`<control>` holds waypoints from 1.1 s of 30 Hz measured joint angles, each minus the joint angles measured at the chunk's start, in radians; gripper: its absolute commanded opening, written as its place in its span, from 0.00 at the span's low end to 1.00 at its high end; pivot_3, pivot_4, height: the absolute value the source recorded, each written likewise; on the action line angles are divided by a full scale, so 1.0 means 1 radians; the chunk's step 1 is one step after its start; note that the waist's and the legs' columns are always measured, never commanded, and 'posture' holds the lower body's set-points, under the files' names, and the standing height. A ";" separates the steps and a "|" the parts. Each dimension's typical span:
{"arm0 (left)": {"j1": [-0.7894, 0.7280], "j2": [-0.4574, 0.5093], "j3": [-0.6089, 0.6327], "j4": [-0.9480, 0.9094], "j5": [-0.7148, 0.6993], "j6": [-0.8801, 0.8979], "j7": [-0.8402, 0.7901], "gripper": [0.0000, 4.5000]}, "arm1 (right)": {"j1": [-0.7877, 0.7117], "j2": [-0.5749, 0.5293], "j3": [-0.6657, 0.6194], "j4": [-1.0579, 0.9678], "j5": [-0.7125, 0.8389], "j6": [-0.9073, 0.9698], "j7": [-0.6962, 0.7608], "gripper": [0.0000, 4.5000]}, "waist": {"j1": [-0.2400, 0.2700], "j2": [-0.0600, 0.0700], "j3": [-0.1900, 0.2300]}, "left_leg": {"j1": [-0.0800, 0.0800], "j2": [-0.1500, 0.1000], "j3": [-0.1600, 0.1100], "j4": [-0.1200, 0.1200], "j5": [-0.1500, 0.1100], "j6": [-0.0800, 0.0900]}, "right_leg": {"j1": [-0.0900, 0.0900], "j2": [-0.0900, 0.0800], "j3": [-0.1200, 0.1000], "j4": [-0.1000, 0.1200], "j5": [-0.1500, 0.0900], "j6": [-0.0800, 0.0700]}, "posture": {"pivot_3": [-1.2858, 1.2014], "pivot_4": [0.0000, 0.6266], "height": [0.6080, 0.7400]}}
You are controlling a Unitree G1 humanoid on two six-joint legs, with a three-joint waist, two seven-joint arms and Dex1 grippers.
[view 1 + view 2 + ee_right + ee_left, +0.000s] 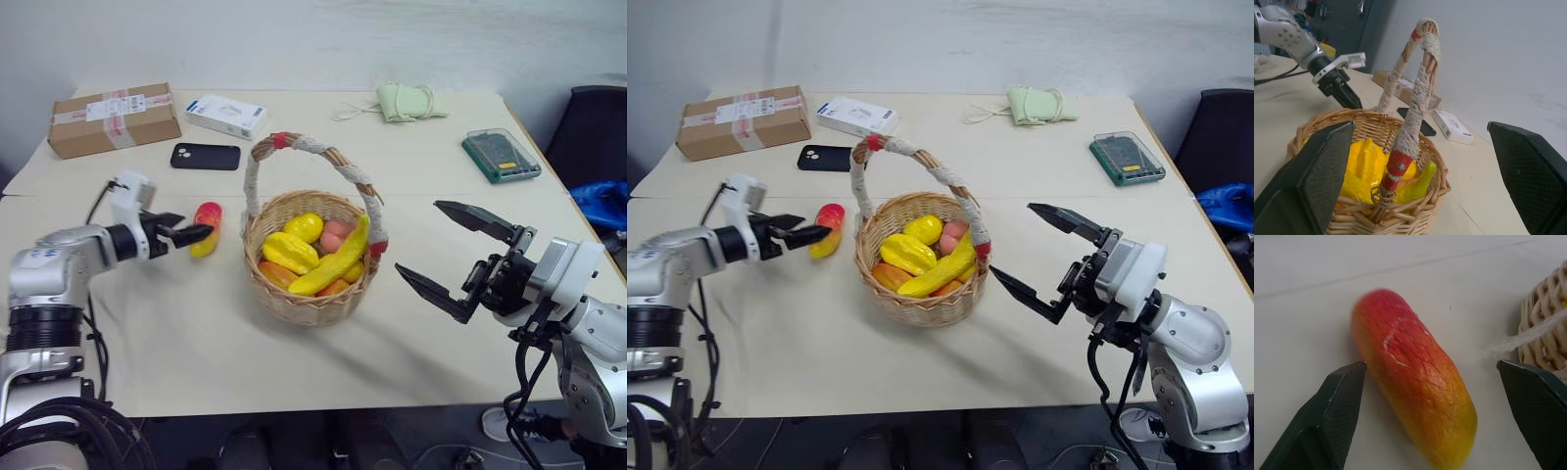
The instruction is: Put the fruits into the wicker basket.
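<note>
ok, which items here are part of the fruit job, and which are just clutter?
Job:
wicker basket
banana and other fruits, already in the basket
mango, on the table beside the basket, between the open left gripper fingers

Clutter:
cardboard box
white box
black phone
green cloth
green case

I see the basket [312, 257] mid-table [196, 343] with the banana [333, 262] and other fruit inside. The mango [207, 228] lies just left of it, between my left gripper's [1432, 377] fingers. Behind sit a box [115, 118], a phone [206, 156] and a carton [226, 116]. My right gripper [441, 257] is right of the basket.
</note>
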 measured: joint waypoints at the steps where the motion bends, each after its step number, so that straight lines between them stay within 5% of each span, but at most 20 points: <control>1: -0.006 -0.016 -0.004 0.006 0.002 0.003 0.007 1.00 | 0.000 0.002 0.000 0.001 -0.004 -0.001 0.000 1.00 | 0.001 0.000 0.000 | 0.000 0.000 0.000 0.000 0.000 0.000 | 0.000 0.000 0.000 0.000 0.000 0.000 | 0.52 0.24 1.00; 5: -0.034 -0.046 -0.035 0.052 0.065 -0.034 0.043 0.87 | 0.016 0.015 0.000 0.001 -0.013 -0.018 -0.001 1.00 | 0.003 0.000 0.000 | 0.001 -0.001 0.000 0.002 0.000 0.000 | 0.001 -0.001 0.000 0.001 0.000 0.000 | 0.52 0.24 1.00; 12: -0.029 -0.055 -0.040 0.067 0.093 -0.076 0.010 0.41 | 0.041 0.031 0.000 0.001 -0.026 -0.041 -0.001 1.00 | 0.005 0.000 0.000 | 0.001 -0.001 0.000 0.002 0.001 0.000 | 0.001 -0.001 0.000 0.003 0.000 0.000 | 0.52 0.24 1.00; 20: 0.129 0.072 0.106 0.007 -0.013 -0.296 -0.282 0.40 | 0.085 0.058 0.001 0.000 0.008 -0.022 -0.013 1.00 | -0.005 0.001 0.000 | 0.001 0.001 0.000 0.000 0.001 -0.002 | 0.000 -0.001 0.000 0.003 -0.001 -0.001 | 0.52 0.24 1.00; 24: 0.241 0.202 0.195 -0.187 -0.195 -0.221 -0.560 0.40 | 0.099 0.054 -0.003 -0.003 0.018 -0.009 -0.013 1.00 | 0.003 0.001 0.001 | 0.000 0.001 -0.001 0.001 0.001 -0.001 | 0.001 -0.002 -0.001 0.002 -0.001 -0.002 | 0.52 0.24 1.00; 28: 0.212 0.276 0.153 -0.432 -0.314 -0.089 -0.642 0.40 | 0.097 0.044 -0.007 -0.004 0.022 0.002 -0.009 1.00 | 0.024 0.001 0.001 | 0.001 -0.003 -0.003 0.002 0.002 0.001 | 0.004 -0.003 0.000 0.001 0.001 0.001 | 0.52 0.24 1.00; 33: 0.102 0.144 -0.009 -0.545 -0.289 -0.093 -0.562 0.40 | 0.081 0.042 -0.005 -0.003 0.023 0.006 0.006 1.00 | 0.026 0.003 0.000 | 0.002 -0.005 -0.004 0.002 0.002 0.003 | 0.005 -0.002 0.002 0.000 0.002 0.003 | 0.52 0.24 1.00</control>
